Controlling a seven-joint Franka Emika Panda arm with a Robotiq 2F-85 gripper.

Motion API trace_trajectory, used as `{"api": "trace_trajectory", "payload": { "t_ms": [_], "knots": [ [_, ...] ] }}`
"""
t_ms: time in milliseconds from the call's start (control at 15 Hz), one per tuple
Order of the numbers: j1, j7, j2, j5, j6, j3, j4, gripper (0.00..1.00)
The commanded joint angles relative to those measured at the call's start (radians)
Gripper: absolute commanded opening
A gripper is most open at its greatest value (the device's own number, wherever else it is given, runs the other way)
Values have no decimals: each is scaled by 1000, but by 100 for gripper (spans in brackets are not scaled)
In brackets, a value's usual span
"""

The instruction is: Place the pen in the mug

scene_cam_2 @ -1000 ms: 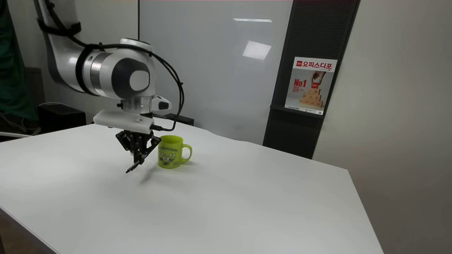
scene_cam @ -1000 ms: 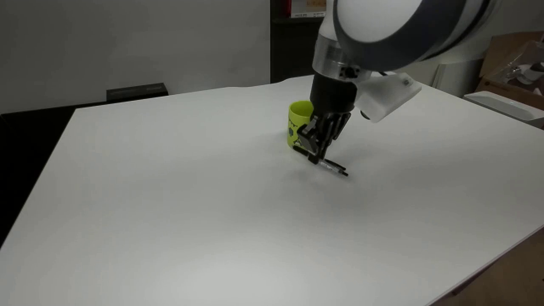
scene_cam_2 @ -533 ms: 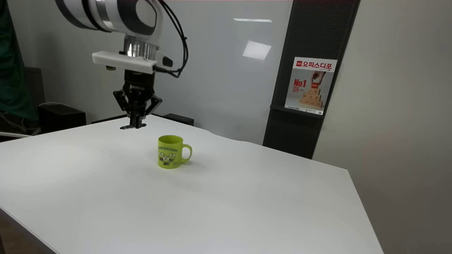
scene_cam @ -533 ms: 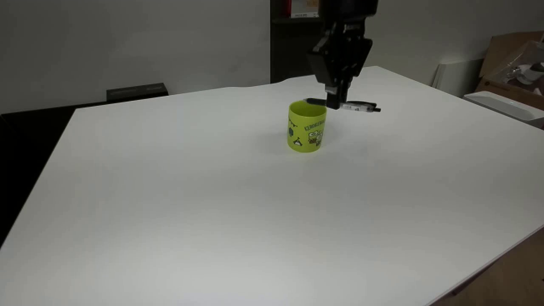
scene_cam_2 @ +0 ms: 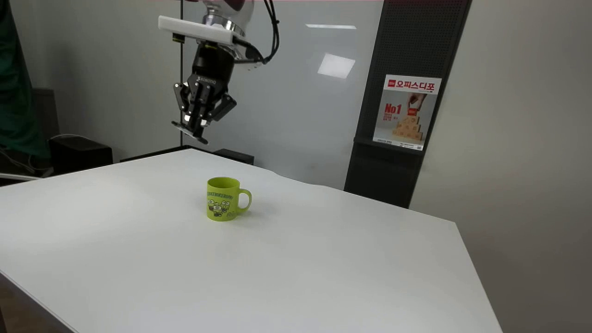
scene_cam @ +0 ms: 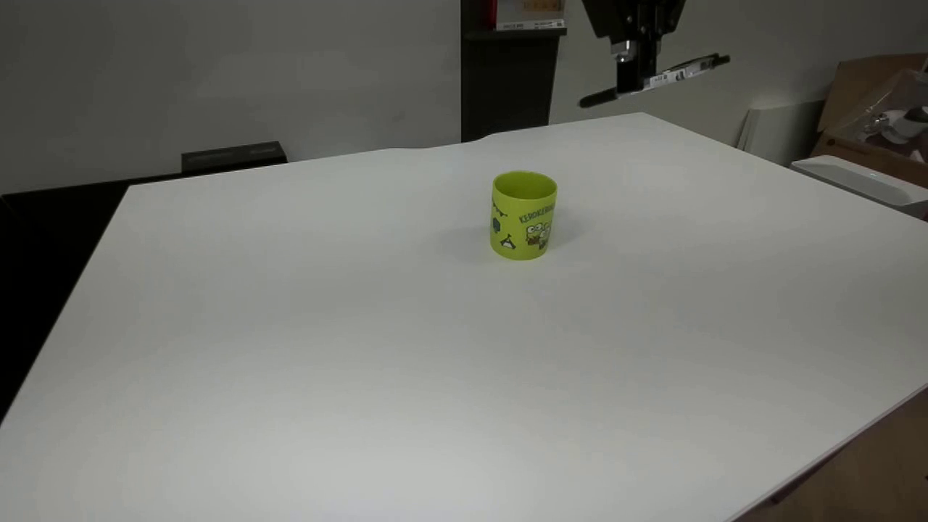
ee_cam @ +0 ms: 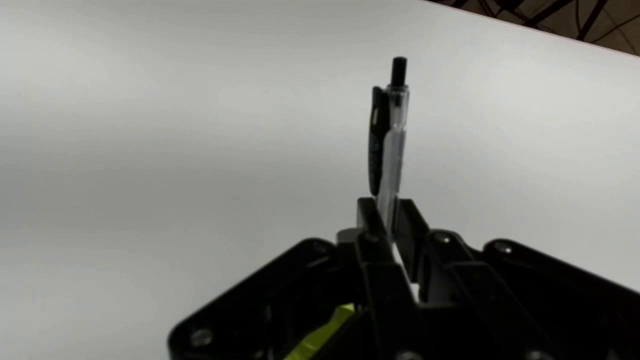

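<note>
The yellow-green mug stands upright on the table in both exterior views [scene_cam: 520, 226] [scene_cam_2: 222, 201]. Its handle points right in an exterior view. My gripper [scene_cam: 635, 78] is shut on the pen [scene_cam: 680, 74], around its middle, high above the table and apart from the mug. The pen is tilted, with its dark end lower and its clear, silvery clip end higher. The gripper [scene_cam_2: 196, 127] and pen [scene_cam_2: 179, 126] also show in an exterior view. In the wrist view the pen's clip end [ee_cam: 395, 150] sticks out beyond the fingertips [ee_cam: 386, 205]. A yellow-green patch shows between the gripper's links there.
The white table [scene_cam: 326, 312] lies below. A dark box [scene_cam: 233, 156] is behind its far edge, with a wall behind. A cardboard box [scene_cam: 877, 109] and a white tray-like piece [scene_cam: 863, 181] are beyond the table. A poster [scene_cam_2: 407, 113] hangs on a dark panel.
My gripper has risen from beside the mug at the table to well above it, carrying the pen. The wrist has tilted, and the pen with it. The mug has not moved.
</note>
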Motion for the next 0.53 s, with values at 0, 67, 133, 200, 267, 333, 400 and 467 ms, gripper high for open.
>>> {"api": "trace_trajectory", "payload": {
  "t_ms": [0, 67, 133, 200, 267, 333, 400, 467],
  "knots": [
    [-8, 10, 104, 47, -102, -10, 133, 3],
    [-12, -5, 114, 68, -105, -6, 141, 3],
    [-5, -3, 67, 37, -58, -12, 73, 13],
    [-6, -4, 85, 47, -64, -11, 88, 13],
    [-6, -5, 99, 54, -66, -11, 98, 13],
    [-6, -5, 106, 56, -68, -10, 105, 13],
    [-6, -5, 108, 56, -70, -10, 108, 13],
    [-3, 4, 101, 53, -71, -11, 96, 3]
  ]
}}
